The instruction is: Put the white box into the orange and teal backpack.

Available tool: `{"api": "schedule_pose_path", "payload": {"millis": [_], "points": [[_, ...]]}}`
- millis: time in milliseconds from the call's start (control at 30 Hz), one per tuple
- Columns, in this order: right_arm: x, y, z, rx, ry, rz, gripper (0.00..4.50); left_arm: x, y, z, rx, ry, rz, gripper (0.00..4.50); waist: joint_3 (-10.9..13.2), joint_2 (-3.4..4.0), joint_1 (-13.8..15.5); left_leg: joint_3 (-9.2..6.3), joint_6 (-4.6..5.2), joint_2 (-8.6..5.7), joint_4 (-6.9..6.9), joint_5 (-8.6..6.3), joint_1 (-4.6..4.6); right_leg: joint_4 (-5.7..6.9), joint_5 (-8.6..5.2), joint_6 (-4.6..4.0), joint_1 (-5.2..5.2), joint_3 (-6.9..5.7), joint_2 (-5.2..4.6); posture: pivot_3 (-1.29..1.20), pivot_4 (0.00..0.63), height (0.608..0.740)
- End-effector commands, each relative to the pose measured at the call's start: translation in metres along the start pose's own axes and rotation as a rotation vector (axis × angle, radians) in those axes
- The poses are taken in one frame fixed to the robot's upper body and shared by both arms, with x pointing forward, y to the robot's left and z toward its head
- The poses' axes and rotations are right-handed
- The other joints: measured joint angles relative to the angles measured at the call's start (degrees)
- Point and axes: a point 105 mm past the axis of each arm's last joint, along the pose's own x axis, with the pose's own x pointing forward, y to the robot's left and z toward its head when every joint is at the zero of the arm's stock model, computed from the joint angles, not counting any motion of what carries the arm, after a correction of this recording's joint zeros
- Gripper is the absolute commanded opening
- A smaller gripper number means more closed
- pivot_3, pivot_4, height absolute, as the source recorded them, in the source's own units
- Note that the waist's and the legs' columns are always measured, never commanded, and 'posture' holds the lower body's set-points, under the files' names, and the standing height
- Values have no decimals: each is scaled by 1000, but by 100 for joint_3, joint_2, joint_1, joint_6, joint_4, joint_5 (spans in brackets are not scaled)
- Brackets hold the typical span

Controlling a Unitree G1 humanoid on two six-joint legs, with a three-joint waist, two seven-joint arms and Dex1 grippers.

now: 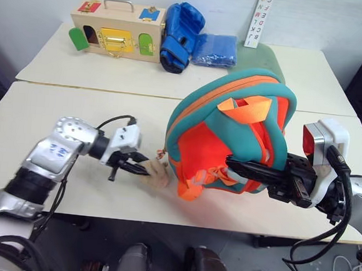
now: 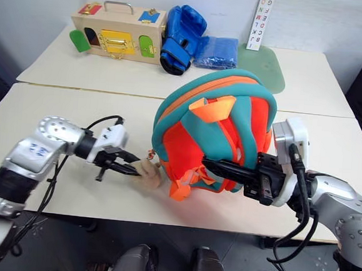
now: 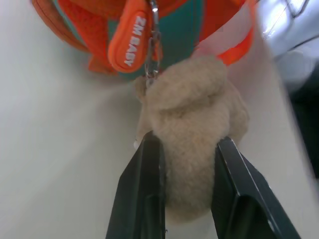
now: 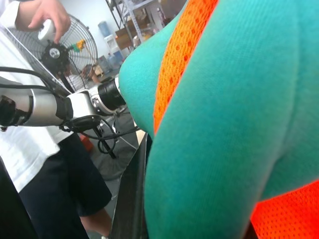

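The backpack (image 1: 231, 136) is held upright by the right gripper (image 1: 244, 169), fingers clamped; the left gripper (image 1: 138, 165), at its eight o'clock, pinches the plush toy (image 1: 156, 174).

"2M BABY" on the backpack's orange zipper tab (image 3: 131, 42).

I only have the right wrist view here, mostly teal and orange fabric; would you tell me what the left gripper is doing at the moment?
Observer: The left gripper has its fingers on either side of the beige plush toy clipped to the orange and teal backpack.
Operator: Thank you. Is the backpack lying flat on the table?
Observer: No, the right gripper is shut on its back side and holds it up over the near table.
Operator: And what sits on the far table?
Observer: A wooden box and a blue boxing glove.
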Motion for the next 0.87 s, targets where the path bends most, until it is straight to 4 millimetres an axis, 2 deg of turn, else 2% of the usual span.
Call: {"api": "schedule_pose_path", "payload": {"millis": [33, 100, 167, 300, 367, 467, 567, 633, 733, 800, 867], "points": [[-6, -8, 2, -89, 13, -75, 0, 7, 9, -7, 9, 22, 60, 824, -2, 0, 40, 0, 2, -1, 2, -1, 2, 0, 0, 1, 1, 0, -1, 0, 150, 740], [-11, -22, -9, -123, 76, -151, 0, 5, 9, 4, -29, -52, 53, 824, -2, 0, 42, 0, 4, -3, 2, -2, 1, 1, 1, 1, 1, -1, -4, 0, 150, 740], [-19, -33, -20, -138, 140, -200, 646, -3, 8, 10, -74, -107, 53, 814, -2, 0, 37, 1, 5, -3, 3, -2, 0, 1, 1, 2, 1, -2, -4, 0, 150, 740], [-41, -44, -32, -158, 216, -244, 1867, -25, -1, 18, -179, -195, 26, 1991, -1, 0, 14, 1, 4, -2, 1, -2, -2, 1, 1, 2, -2, -6, -1, 0, 150, 740], [-65, -55, -33, -193, 271, -311, 2527, -43, -11, 21, -215, -226, 36, 2640, -1, 0, -15, 2, 1, 1, 1, 0, -1, 1, 0, 2, -2, -6, 2, 0, 150, 740], [-112, -69, -17, -233, 310, -426, 3587, -80, -31, 19, -278, -240, 93, 3593, -1, 0, -72, 1, 0, 1, -2, 1, 0, -1, 0, 1, -1, -5, 2, 0, 150, 740], [-145, -64, 6, -238, 352, -448, 4490, -113, -46, 19, -358, -263, 163, 4464, 0, 2, -93, 2, 0, 0, 1, 1, 2, -2, 0, 2, 1, -5, -3, 0, 150, 740], [-162, -60, 21, -227, 373, -452, 4490, -130, -54, 20, -388, -255, 200, 4464, 1, 4, -100, 1, 0, 0, -3, 1, 6, -2, 0, 1, 3, -6, -4, 0, 150, 740], [-183, -56, 60, -218, 316, -494, 4490, -159, -53, 25, -341, -211, 373, 4464, 5, 9, -108, 0, -2, 1, -7, 1, 14, -3, -3, -4, 6, -7, -5, 0, 150, 740], [-184, -54, 67, -209, 290, -482, 4490, -165, -54, 30, -340, -235, 400, 4464, 4, 10, -104, 0, -3, 1, -11, 0, 16, -4, -5, -9, 5, -7, -9, 0, 150, 740], [-181, -55, 65, -193, 275, -465, 4490, -163, -52, 31, -327, -253, 418, 4464, 4, 10, -104, -5, -9, 4, -16, -4, 18, -7, -9, -15, 6, -11, -10, 0, 150, 740]]}}
